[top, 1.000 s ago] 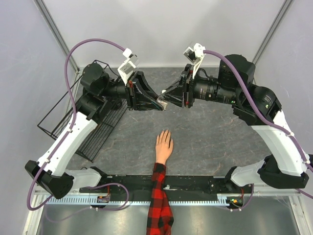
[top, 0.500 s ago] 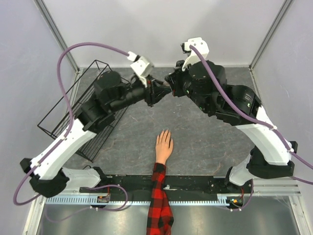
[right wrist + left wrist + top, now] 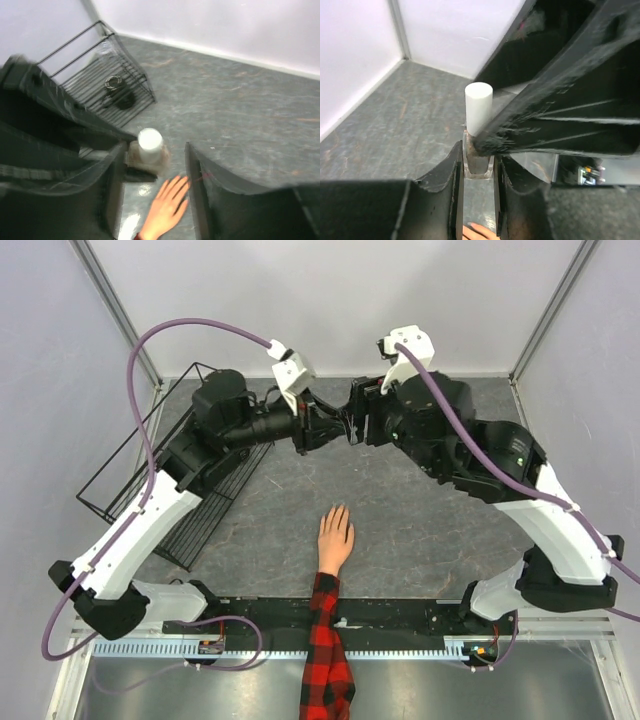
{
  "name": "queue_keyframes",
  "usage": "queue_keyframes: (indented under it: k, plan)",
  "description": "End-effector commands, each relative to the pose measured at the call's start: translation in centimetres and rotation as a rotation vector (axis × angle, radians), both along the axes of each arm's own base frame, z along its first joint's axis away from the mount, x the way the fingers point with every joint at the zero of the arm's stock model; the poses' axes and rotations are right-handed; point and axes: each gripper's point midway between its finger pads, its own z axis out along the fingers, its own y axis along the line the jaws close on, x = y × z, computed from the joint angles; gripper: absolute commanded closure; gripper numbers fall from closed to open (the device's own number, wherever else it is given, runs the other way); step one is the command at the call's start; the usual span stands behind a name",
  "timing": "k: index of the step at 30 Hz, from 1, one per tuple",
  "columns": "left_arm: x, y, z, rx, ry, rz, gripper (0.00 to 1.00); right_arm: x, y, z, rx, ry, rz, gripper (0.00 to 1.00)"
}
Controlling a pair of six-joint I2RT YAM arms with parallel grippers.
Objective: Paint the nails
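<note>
At the near edge of the worktop (image 3: 420,520) a red-and-black plaid sleeve (image 3: 322,640) runs up to the mannequin hand (image 3: 335,538), which lies palm down with its fingertips pointing away from the arm bases. The nails (image 3: 337,511) sit at those tips, skin-toned and too small to make out, and I see no colour on them.

Well beyond the hand and raised above the floor, the two arms meet. The left fingers (image 3: 442,182) are clamped on the body of a small bottle (image 3: 479,160) with its white cap (image 3: 478,107) upright. The right fingers (image 3: 220,192) are spread apart with the cap between them in the right wrist view, not yet closed on it.

A second ago the arms met nearer the hand. Since then both have moved away from it and tilted, and the right wrist has come in over the cap. That looks like preparation for uncapping, so painting has not begun.

Further left, a wire basket (image 3: 205,525) stands by the wall.

I cannot read any brand, label or writing on the bottle or cap.
</note>
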Motion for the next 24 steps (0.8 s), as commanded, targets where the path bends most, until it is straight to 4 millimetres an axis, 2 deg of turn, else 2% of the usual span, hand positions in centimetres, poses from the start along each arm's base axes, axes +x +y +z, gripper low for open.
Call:
queue_keyframes:
  k: [1, 2, 3, 4, 5, 6, 8, 10, 11, 14, 17, 24]
  plan:
    - [-3.6, 1.8, 2.7, -0.093, 0.009, -0.236, 0.98, -2.7, 0.6, 3.6, 0.089, -0.07, 0.267, 0.27]
    - [-4.8, 2.0, 2.8, -0.1, 0.034, -0.31, 0.98, -3.1, 0.8, 3.6, 0.074, -0.086, 0.316, 0.17]
    - [-4.6, 2.4, 2.8, -0.102, 0.049, -0.323, 0.98, -4.2, 1.3, 4.0, 0.089, -0.096, 0.398, 0.13]
    - [-4.9, 2.5, 2.7, -0.106, 0.063, -0.353, 0.98, -4.9, 1.1, 4.7, 0.103, -0.116, 0.44, 0.12]
    - [-6.1, 2.8, 2.6, -0.107, 0.109, -0.43, 0.98, -5.4, 1.1, 5.0, 0.105, -0.125, 0.473, 0.11]
    - [-6.3, 3.0, 3.2, -0.124, 0.086, -0.459, 0.98, -6.2, 1.3, 5.2, 0.108, -0.13, 0.526, 0.12]
    - [-7.4, 3.2, 2.8, -0.123, 0.157, -0.547, 0.98, -6.3, 1.0, 5.5, 0.115, -0.137, 0.539, 0.16]
    - [-7.7, 3.3, 3.2, -0.138, 0.138, -0.597, 0.98, -7.1, 1.4, 5.8, 0.129, -0.138, 0.596, 0.2]
    - [-8.5, 3.6, 3.1, -0.13, 0.194, -0.644, 0.98, -7.5, 1.5, 5.9, 0.135, -0.139, 0.62, 0.24]
    - [-8.6, 3.5, 3.1, -0.134, 0.214, -0.687, 0.98, -8.1, 2.2, 5.9, 0.146, -0.134, 0.676, 0.3]
    - [-8.7, 3.5, 3.4, -0.139, 0.199, -0.699, 0.98, -8.3, 2.7, 5.6, 0.148, -0.122, 0.703, 0.32]
    - [-8.9, 3.6, 3.5, -0.136, 0.204, -0.71, 0.98, -8.2, 3.5, 5.0, 0.143, -0.108, 0.729, 0.41]
